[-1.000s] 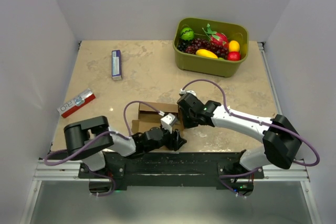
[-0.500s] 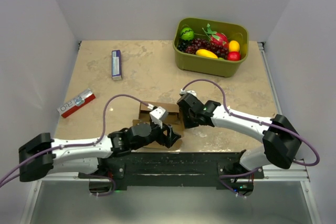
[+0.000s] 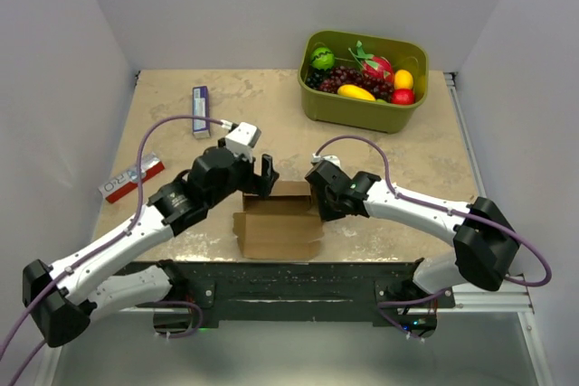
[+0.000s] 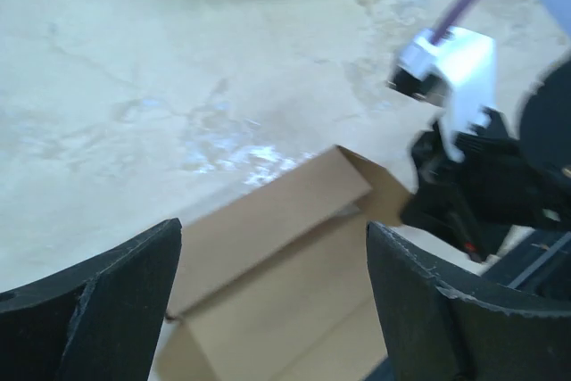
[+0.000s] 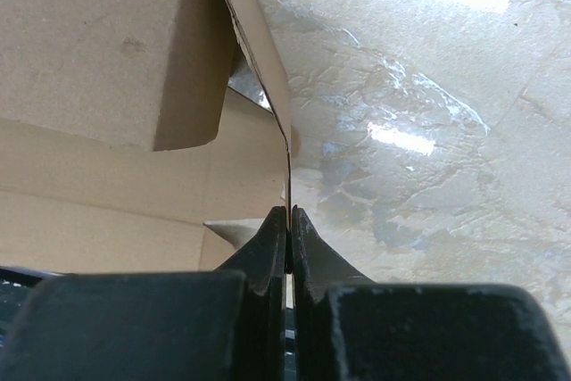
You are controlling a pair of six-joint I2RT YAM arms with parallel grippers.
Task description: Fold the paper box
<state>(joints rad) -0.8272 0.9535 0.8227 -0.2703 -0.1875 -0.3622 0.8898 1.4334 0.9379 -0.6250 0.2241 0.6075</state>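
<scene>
On your desk [image 3: 262,124], the brown paper box [image 3: 276,228] lies near the front edge. Your left gripper [image 3: 260,180] is at its far-left corner, jaws apart. Your right gripper [image 3: 317,207] meets its right side. A green fruit bin [image 3: 357,113] sits far right.

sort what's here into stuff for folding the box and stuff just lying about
Job: paper box; right gripper, pinching its flap; left gripper, open near it.
Lying about: purple-and-white box; red-and-white box; green bin of fruit.

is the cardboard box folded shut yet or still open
Partly folded, not shut: one flap of the paper box stands upright, pinched edge-on in the right gripper.
</scene>
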